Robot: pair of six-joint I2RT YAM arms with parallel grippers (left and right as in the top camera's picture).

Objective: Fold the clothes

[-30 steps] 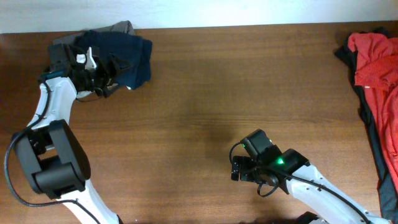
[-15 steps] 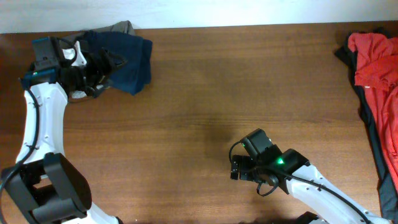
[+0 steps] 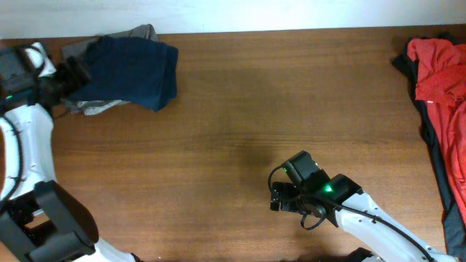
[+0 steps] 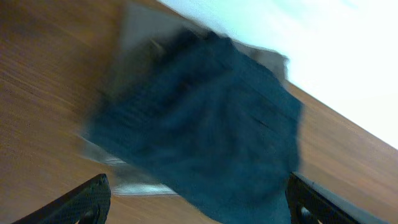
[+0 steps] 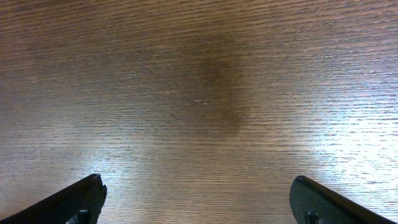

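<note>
A folded dark navy garment [image 3: 138, 70] lies at the table's far left, on top of an olive-grey garment [image 3: 93, 106] that sticks out at its left and top edges. The left wrist view shows the navy garment [image 4: 205, 118] blurred, with the grey one [image 4: 140, 37] under it. My left gripper [image 3: 73, 73] is open and empty, above the left edge of the pile and apart from it. A bright red garment [image 3: 440, 69] lies on dark fabric at the far right. My right gripper [image 3: 277, 200] is open and empty over bare wood near the front.
The wooden table [image 3: 255, 109] ends at a white wall along the back. A long dark garment [image 3: 445, 175] runs down the right edge under the red one. In the right wrist view only bare wood [image 5: 199, 93] shows.
My left arm has pulled back to the left, off the navy garment, which now lies flat and uncovered. The right arm has not moved.
</note>
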